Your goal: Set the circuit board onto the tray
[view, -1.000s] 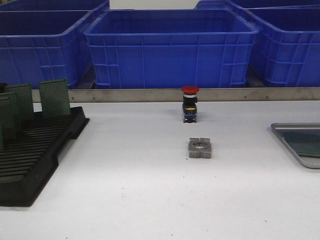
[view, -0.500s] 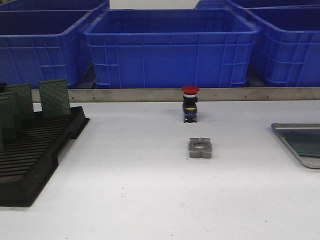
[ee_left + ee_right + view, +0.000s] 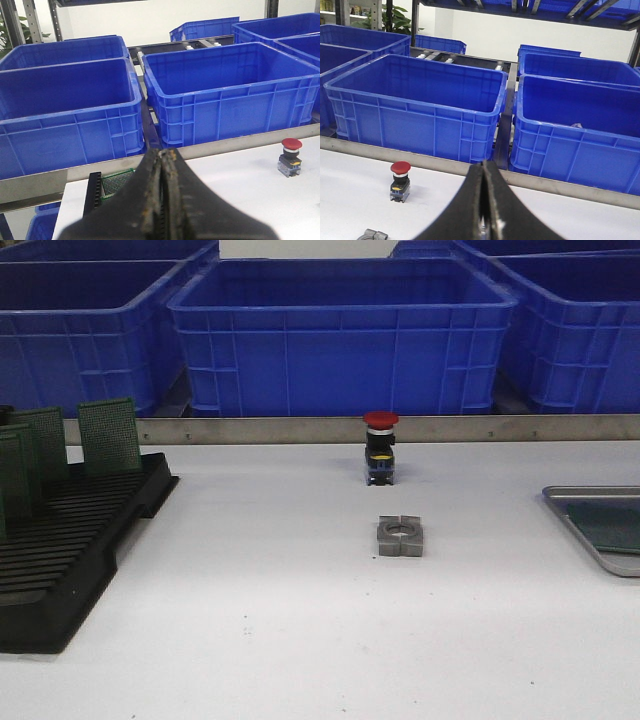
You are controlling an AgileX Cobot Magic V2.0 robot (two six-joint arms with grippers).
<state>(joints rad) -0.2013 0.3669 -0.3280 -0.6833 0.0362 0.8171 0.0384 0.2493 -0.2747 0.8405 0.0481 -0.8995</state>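
Both grippers are kept clear of the work area: neither arm appears in the front view, and each wrist camera looks level across the table toward the blue bins (image 3: 340, 335). The left gripper (image 3: 162, 200) is closed, finger against finger, with nothing between the fingers. The right gripper (image 3: 484, 205) is likewise closed and empty.

The boards (image 3: 108, 435) are stored upright in the slots of the black rack (image 3: 70, 550) at the left, which presents their top edges for a pinch from above. The tray (image 3: 585, 530) lies flat at the right table edge, partly cut off by the frame; a greenish sheet, possibly a board, appears to lie in it, but this cannot be confirmed. Between rack and tray, a red-capped button (image 3: 380, 448) and a grey block (image 3: 400, 536) are left on the table, well apart from both.

Compared with the two earlier front frames, no difference is detected: rack, boards, button, block and tray are unmoved.
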